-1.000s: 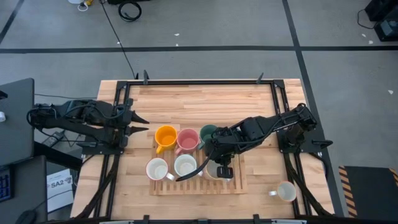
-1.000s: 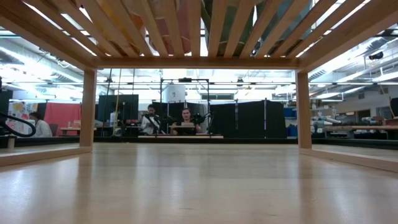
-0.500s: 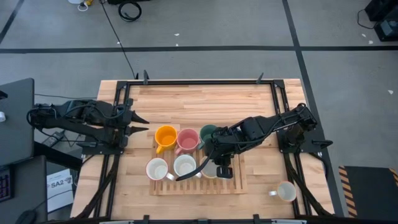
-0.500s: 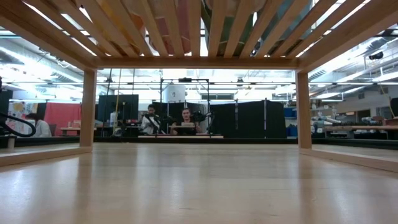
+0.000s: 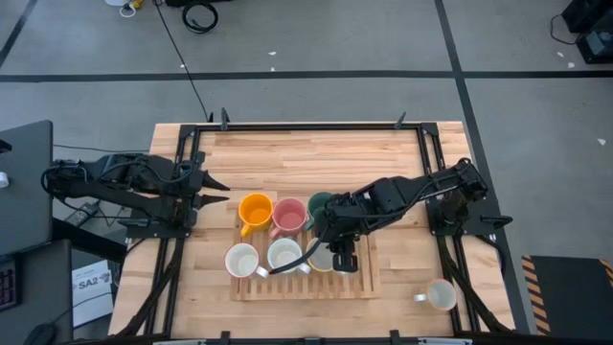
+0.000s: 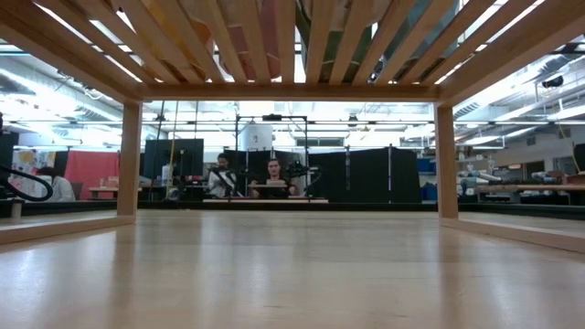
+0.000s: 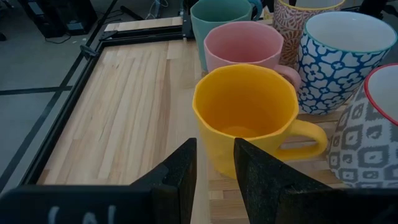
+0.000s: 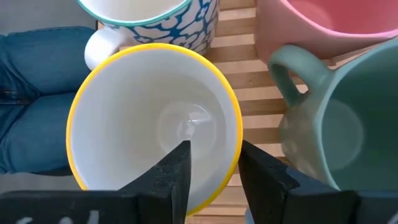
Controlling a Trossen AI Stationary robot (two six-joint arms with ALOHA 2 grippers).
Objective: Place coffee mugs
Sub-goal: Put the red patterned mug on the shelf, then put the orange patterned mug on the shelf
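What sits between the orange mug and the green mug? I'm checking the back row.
The pink mug stands between the orange mug and the green mug, as the high view shows.

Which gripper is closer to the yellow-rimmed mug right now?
Right. The right gripper is directly over the yellow-rimmed mug on the slatted rack. The left gripper waits at the table's left edge, beyond the orange mug.

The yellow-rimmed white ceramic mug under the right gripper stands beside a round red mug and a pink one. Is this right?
Not quite: the right wrist view shows the yellow-rimmed white ceramic mug under the right gripper standing beside a round grey-green mug, not red. The pink mug is there.
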